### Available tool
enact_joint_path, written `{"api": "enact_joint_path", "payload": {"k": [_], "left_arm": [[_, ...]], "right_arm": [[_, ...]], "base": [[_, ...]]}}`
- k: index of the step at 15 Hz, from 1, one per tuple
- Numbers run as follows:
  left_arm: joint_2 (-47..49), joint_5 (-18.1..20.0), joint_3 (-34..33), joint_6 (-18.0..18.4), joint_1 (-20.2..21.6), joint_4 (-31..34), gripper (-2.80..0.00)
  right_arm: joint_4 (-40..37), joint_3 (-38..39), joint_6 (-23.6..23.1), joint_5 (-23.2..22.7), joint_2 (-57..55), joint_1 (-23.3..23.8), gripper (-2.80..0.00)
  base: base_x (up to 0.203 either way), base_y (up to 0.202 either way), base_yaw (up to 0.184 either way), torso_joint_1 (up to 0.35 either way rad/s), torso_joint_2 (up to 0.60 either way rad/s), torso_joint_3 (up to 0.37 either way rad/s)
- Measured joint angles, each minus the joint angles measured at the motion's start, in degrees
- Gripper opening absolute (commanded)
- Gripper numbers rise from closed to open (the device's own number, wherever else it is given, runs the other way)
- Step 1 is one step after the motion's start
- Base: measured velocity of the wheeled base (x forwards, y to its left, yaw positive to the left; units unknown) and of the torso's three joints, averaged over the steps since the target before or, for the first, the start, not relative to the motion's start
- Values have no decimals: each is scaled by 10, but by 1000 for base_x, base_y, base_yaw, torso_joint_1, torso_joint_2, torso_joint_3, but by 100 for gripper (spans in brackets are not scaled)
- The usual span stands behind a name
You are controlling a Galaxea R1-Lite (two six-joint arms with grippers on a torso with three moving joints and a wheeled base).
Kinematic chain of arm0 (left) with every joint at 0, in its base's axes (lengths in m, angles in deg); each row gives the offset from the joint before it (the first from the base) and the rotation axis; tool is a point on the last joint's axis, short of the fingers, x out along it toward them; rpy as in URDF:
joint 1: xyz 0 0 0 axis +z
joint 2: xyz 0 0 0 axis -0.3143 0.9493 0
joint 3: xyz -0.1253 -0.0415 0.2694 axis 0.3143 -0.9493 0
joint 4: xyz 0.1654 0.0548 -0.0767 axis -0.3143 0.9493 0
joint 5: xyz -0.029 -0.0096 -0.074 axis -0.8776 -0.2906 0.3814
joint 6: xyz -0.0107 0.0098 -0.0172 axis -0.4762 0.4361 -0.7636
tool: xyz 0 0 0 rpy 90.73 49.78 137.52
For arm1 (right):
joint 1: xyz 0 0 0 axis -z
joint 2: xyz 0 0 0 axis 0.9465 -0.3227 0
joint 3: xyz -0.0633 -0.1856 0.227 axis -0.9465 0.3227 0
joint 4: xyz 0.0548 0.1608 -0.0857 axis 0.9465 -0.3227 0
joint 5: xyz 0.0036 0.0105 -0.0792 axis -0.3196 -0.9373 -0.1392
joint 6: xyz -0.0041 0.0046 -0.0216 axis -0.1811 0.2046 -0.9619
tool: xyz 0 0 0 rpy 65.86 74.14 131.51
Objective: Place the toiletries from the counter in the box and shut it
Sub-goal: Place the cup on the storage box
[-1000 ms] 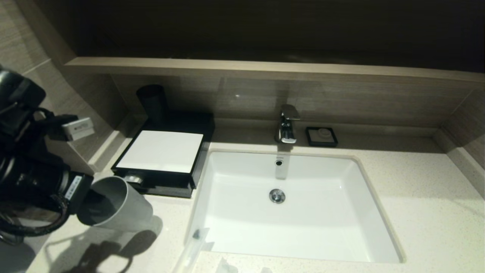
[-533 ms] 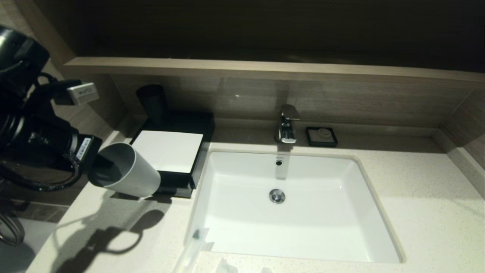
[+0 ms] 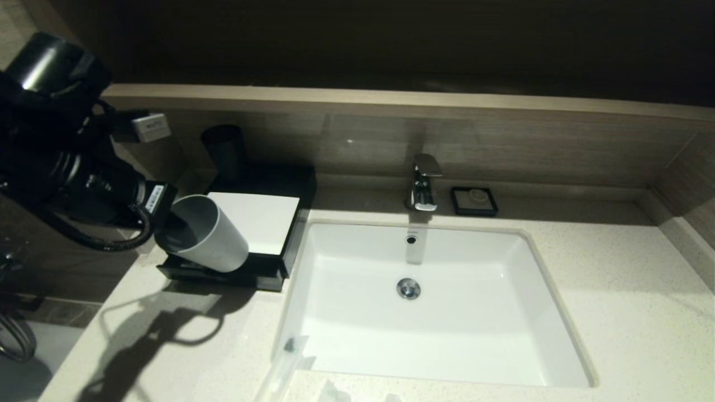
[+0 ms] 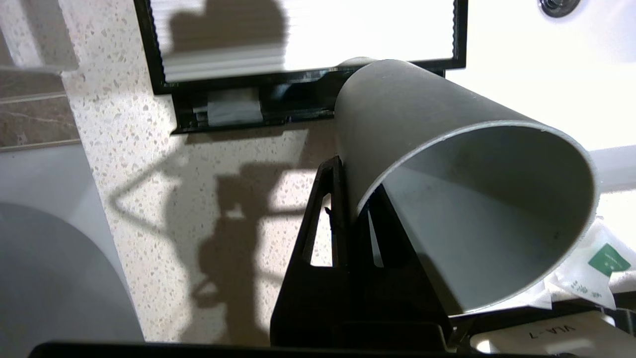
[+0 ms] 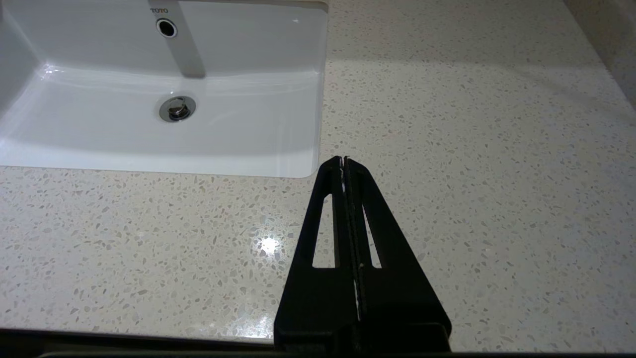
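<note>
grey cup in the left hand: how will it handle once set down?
Grey cup looks like thin plastic, so probably light. The left hand pinches only its rim wall, so it may swing or slip. It is round and tapered: laid sideways on the counter, it would likely roll in a curve.

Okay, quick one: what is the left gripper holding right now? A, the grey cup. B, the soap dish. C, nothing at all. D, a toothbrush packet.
A: the left gripper is shut on the rim of the grey cup, which hangs tilted over the front of the box.
</note>
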Motion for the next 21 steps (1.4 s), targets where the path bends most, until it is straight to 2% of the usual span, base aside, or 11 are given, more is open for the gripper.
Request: {"api": "enact_joint_path", "payload": {"k": [7, 13, 15, 21], "left_arm": [[90, -5, 88, 1, 1, 2, -280], [152, -31, 207, 11, 0, 41, -280], [162, -47, 217, 20, 0, 38, -280], [169, -45, 220, 18, -5, 35, -280]], "right_arm": [[0, 0, 0, 0, 0, 0, -280], [0, 0, 0, 0, 0, 0, -280], [0, 0, 0, 0, 0, 0, -280], [0, 0, 0, 0, 0, 0, -280]], "base": [[0, 0, 0, 0, 0, 0], [0, 0, 0, 0, 0, 0], [0, 0, 0, 0, 0, 0], [0, 0, 0, 0, 0, 0]]}}
